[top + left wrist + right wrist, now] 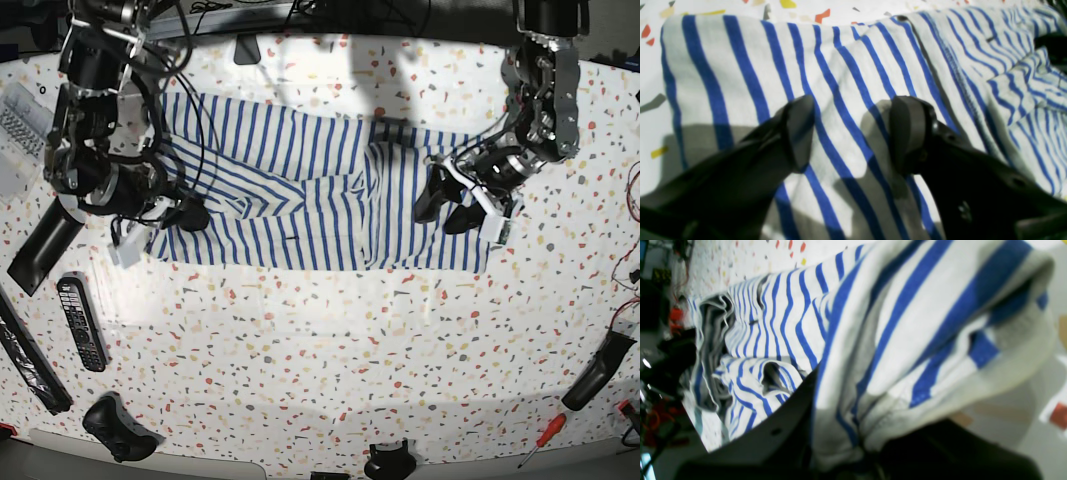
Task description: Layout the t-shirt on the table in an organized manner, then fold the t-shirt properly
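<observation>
at the far left edge of the base view a black remote (80, 322) lies on the speckled tabletop (330, 350), with a long black bar (28, 352) below it and a black controller-like object (118, 428) near the lower left corner. just above the remote, in the middle left, the right tool (190, 215) is clamped on the left edge of the t-shirt (300, 190); in the right wrist view a bunched fold of striped cloth (907, 350) fills the frame and runs down into the closed dark fingers (783, 426). the t-shirt lies across the upper middle of the tabletop, wide and mostly flat, its blue stripes running up and down, with a creased overlap near its centre. toward the right, the left tool (447, 205) stands over the shirt's right end with its jaws spread apart; the left wrist view shows both dark fingers (800, 130) about half open with striped cloth (846, 100) lying flat beneath and between them, nothing gripped. in the lower right of the base view a black handle (598, 372) and a red screwdriver (543, 438) lie apart from the shirt.
</observation>
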Available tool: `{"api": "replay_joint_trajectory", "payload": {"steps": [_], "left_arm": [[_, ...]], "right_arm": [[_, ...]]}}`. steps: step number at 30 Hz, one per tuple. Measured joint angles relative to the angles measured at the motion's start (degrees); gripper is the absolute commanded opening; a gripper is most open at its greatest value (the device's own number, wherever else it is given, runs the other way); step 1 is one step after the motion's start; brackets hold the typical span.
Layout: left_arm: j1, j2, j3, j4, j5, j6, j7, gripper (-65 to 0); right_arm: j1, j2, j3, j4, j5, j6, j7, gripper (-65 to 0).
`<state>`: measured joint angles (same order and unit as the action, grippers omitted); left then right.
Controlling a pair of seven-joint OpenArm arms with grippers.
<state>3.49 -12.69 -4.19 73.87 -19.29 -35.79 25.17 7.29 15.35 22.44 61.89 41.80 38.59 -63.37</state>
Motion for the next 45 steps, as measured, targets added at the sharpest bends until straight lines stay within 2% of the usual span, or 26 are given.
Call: {"api": "replay_joint_trajectory", "payload": {"steps": [6, 11, 14, 19, 21, 25, 29, 35, 38, 40, 42, 45], "left_arm": [[0.0, 1.1, -0.2, 0.0, 0.0, 0.0, 0.0, -31.0], [-0.5, 4.4, -0.3, 0.0, 0.5, 0.8, 0.2, -31.0], [-1.6, 6.4, -0.3, 0.0, 1.3, 0.9, 1.0, -31.0], [-4.3, 10.5, -0.4, -0.2, 6.5, 1.4, 2.8, -31.0], [-4.8, 11.8, -0.4, -0.3, 7.6, 1.5, 3.1, -31.0], [-4.9, 13.2, -0.4, -0.3, 7.6, 1.5, 3.3, -31.0], [-4.9, 13.4, -0.4, -0.4, 7.6, 1.5, 3.4, -31.0], [-4.9, 13.8, -0.3, -0.4, 7.6, 1.5, 3.1, -31.1], [-5.1, 14.5, -0.3, -0.4, 8.8, 1.5, 3.2, -31.0], [-5.6, 14.6, -0.3, -0.4, 8.8, 1.5, 3.9, -31.1], [-6.8, 14.6, -0.3, -0.4, 8.4, 1.5, 7.0, -31.0], [-8.8, 14.6, -0.3, 0.6, 4.5, 1.8, 14.6, -31.0]], "right_arm": [[5.1, 1.9, -0.6, -0.4, -2.1, -1.8, -2.1, -65.0], [8.2, 2.6, -0.5, -0.6, -2.5, -2.8, -2.5, -65.0], [8.6, 2.6, -0.5, -0.6, 1.4, -2.8, -2.3, -65.0], [8.6, 2.6, -0.5, -0.6, 6.3, -3.1, -2.4, -65.0], [8.6, 2.6, -0.5, -0.6, 8.9, -4.0, -2.3, -65.0], [8.6, 2.3, -0.5, 0.1, 9.4, -4.1, -2.3, -65.0], [8.5, 0.5, -0.5, 3.1, 9.2, -5.5, -2.3, -65.0], [8.5, -4.0, -0.5, 10.1, 8.9, -7.4, -2.5, -65.0], [8.6, -6.4, -0.5, 13.5, 7.2, -9.1, -2.5, -65.0], [8.6, -8.1, -1.0, 15.1, 6.3, -9.1, -2.5, -65.0], [8.6, -9.0, -2.6, 16.4, 5.7, -9.1, -2.5, -65.0], [8.6, -9.3, -5.7, 17.0, 3.5, -9.1, -2.5, -65.0]]}}
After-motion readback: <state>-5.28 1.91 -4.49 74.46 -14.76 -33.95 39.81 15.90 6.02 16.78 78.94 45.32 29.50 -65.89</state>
